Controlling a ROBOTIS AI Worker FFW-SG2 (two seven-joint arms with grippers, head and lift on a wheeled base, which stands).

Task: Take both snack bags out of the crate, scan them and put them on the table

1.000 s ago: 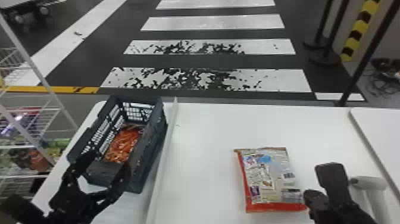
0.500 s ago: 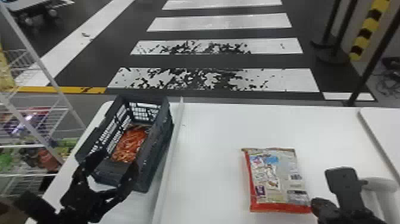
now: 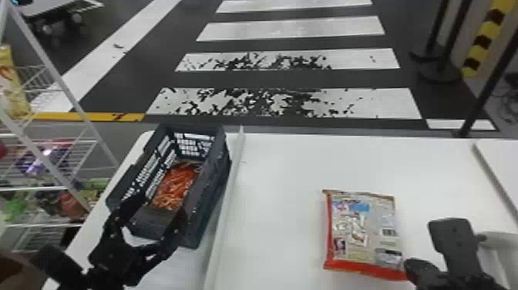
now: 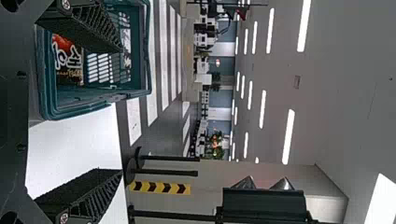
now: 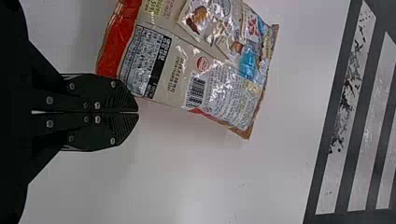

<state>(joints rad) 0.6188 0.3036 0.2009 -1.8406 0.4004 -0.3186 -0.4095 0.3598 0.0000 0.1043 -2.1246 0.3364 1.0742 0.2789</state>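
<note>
In the head view, my left gripper (image 3: pixel 154 218) stands open at the near end of the dark crate (image 3: pixel 210 193). One orange-red snack bag (image 3: pixel 175 187) lies inside the crate. My right gripper (image 3: pixel 414 266) is low at the right, beside the near right corner of the other snack bag (image 3: pixel 366 231), which lies back side up on the table. The left wrist view has my left gripper (image 4: pixel 120 111) with spread fingers, one over the crate (image 4: pixel 95 109) holding a bag (image 4: pixel 67 60). In the right wrist view, my right gripper (image 5: pixel 138 112) is shut and empty near the bag's (image 5: pixel 205 79) red edge.
A pale grey object (image 3: pixel 495 239), partly hidden, is behind the right gripper. A raised white strip (image 3: pixel 227 208) runs along the table (image 3: pixel 277 169) right of the crate. Wire shelves (image 3: pixel 92 140) with goods stand at the left; another white surface (image 3: pixel 505 166) is at the right.
The head view has turned slightly left, so crate, bag and arms appear farther right. My right gripper has shifted a little nearer to me beside the table bag; the left gripper stays near the crate.
</note>
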